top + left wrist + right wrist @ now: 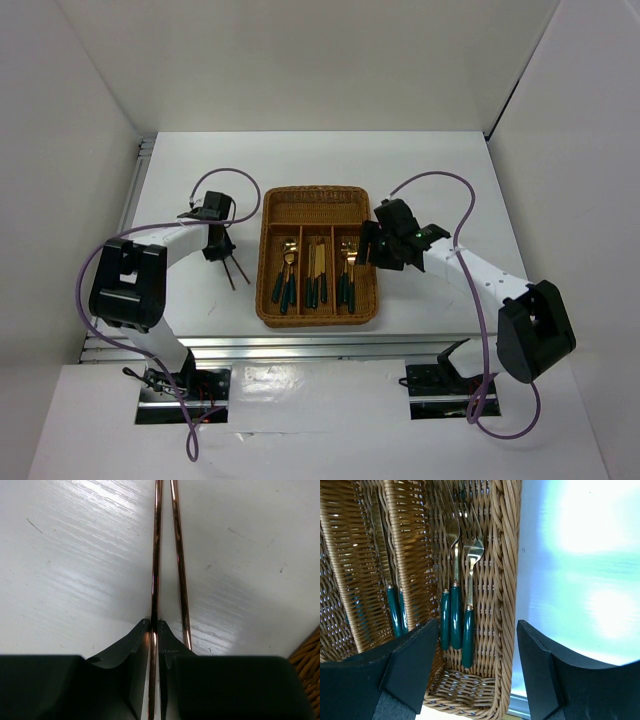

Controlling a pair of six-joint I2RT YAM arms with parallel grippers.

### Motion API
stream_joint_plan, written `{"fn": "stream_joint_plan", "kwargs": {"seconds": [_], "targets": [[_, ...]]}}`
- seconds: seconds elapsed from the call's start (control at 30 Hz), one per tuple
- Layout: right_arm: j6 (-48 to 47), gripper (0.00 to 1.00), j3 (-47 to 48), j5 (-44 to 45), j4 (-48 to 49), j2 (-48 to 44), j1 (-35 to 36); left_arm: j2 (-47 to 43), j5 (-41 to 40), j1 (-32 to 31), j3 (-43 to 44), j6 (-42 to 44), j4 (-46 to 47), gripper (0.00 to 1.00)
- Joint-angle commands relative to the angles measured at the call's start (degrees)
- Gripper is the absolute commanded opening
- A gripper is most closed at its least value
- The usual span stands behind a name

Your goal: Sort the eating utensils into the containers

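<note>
The brown wicker tray (262, 262) lies mid-table. Its three long slots hold gold-and-green spoons (286, 278), knives (316, 278) and forks (348, 278). The crosswise slot (315, 207) at the far end looks empty. Two copper chopsticks (237, 270) lie on the table left of the tray. My left gripper (218, 250) is down over them, closing on one chopstick (155, 555). The other chopstick (180, 570) lies just right of my left gripper (154, 625). My right gripper (477, 630) is open and empty over the tray's right wall (507, 580), above the forks (456, 610).
White walls enclose the table on three sides. A metal rail (300, 347) runs along the near table edge. A corner of the wicker tray (307, 655) shows at the right of the left wrist view. Purple cables loop off both arms.
</note>
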Motion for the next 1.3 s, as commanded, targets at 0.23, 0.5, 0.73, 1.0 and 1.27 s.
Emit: {"fn": "stream_joint_plan", "kwargs": {"seconds": [0.23,0.5,0.73,1.0,1.27], "targets": [[-1.2,0.72,-0.5,0.7,2.2,-2.0,-0.9,-4.0,1.4,-0.2,-3.0,-1.4,-1.3,0.23],[-1.7,0.72,0.7,2.0,2.8,-2.0,-0.9,-11.5,0.8,-0.2,-1.9,-1.4,-4.7,0.23],[-2.2,0.73,3.4,6.4,2.2,-2.0,-2.9,-17.5,4.9,-0.2,2.9,-0.7,-8.3,0.23],[-2.8,0.75,5.9,6.9,2.8,-2.0,-14.4,-16.6,10.1,-3.8,12.8,-0.1,-8.6,0.23],[-2.8,0.76,5.9,1.4,5.0,-3.9,-24.1,-14.3,8.7,-10.0,16.1,-17.9,-1.2,0.27]]}}
